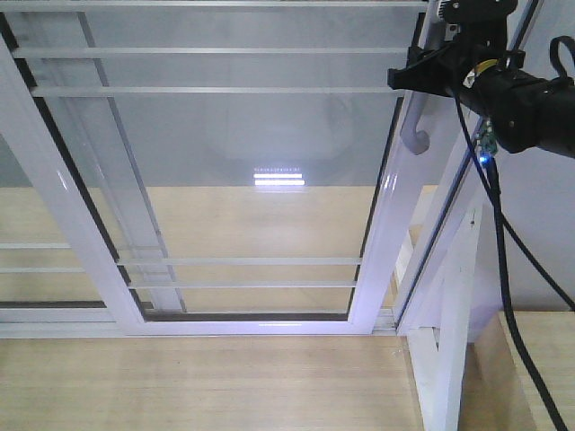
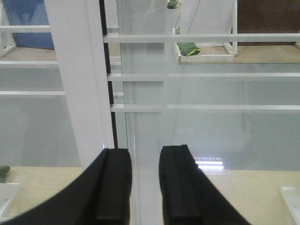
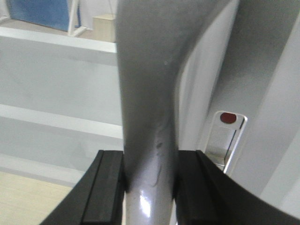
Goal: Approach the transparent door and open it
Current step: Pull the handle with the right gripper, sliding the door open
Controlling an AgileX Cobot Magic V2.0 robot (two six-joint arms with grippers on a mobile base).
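Right tool (image 3: 151, 187) is closed onto the grey curved pull handle (image 3: 147, 93). Its two black fingers (image 3: 110, 187) press against either side of the bar, and the right wrist view shows no gap. In the front view it reaches in at the handle's upper end, and a black cable (image 1: 503, 269) hangs down from the arm to the right of the handle. Left tool (image 2: 145, 183) has its jaws a narrow way apart and grips nothing; glass and a white upright (image 2: 79, 79) lie ahead of it, and its place relative to the handle cannot be told. The handle sits high on the right-hand white stile (image 1: 382, 233) of the transparent door (image 1: 252, 135). The clear pane spreads left of the handle, crossed by thin horizontal white bars (image 1: 207, 90) level with it and again well below it. Just right of the handle, the right wrist view shows a small oblong slot with a red dot (image 3: 227, 117). Far below the handle lies pale wooden floor (image 1: 180, 386). Behind the glass, left of the handle, a second barred panel (image 1: 135, 197) overlaps the door. Farther off, down and left of the handle, bright light strips (image 1: 278, 177) show in the pane.
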